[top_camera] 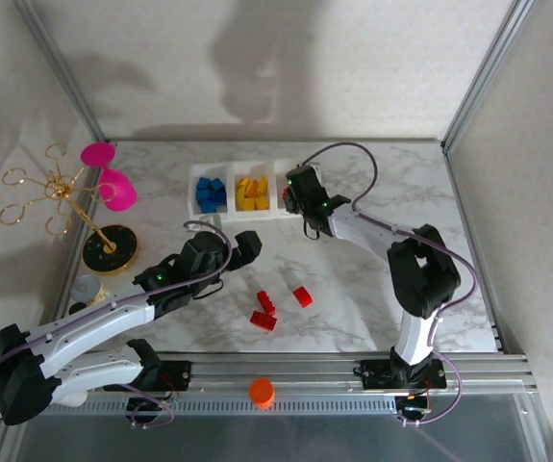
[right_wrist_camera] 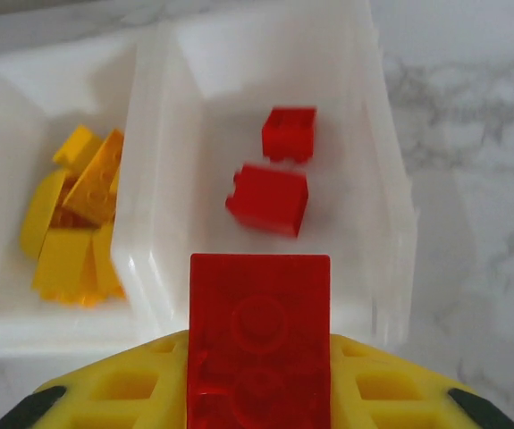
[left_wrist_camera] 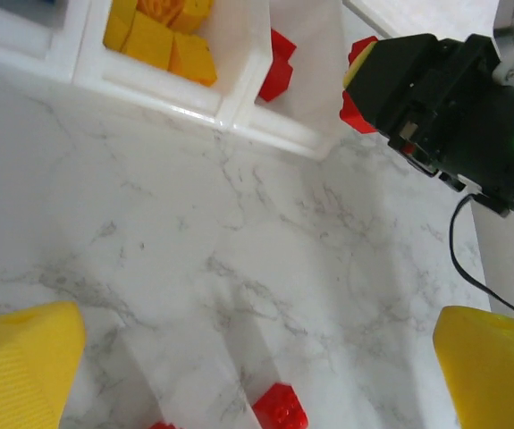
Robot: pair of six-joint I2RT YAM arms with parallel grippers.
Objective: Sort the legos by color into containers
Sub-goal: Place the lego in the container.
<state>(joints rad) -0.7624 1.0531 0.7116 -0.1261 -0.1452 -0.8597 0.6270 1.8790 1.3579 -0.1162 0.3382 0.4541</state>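
At red bin (right_wrist_camera: pixel 389 179), R fingers (right_wrist_camera: pixel 122 393) pinch red lego (right_wrist_camera: pixel 258 340); L fingers (left_wrist_camera: pixel 15 366) wide.

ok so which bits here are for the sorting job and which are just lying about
Job: bins, blue bricks, yellow bricks, loose red bricks, held red brick.
Lying about: pink cups, gold stand, orange cap.
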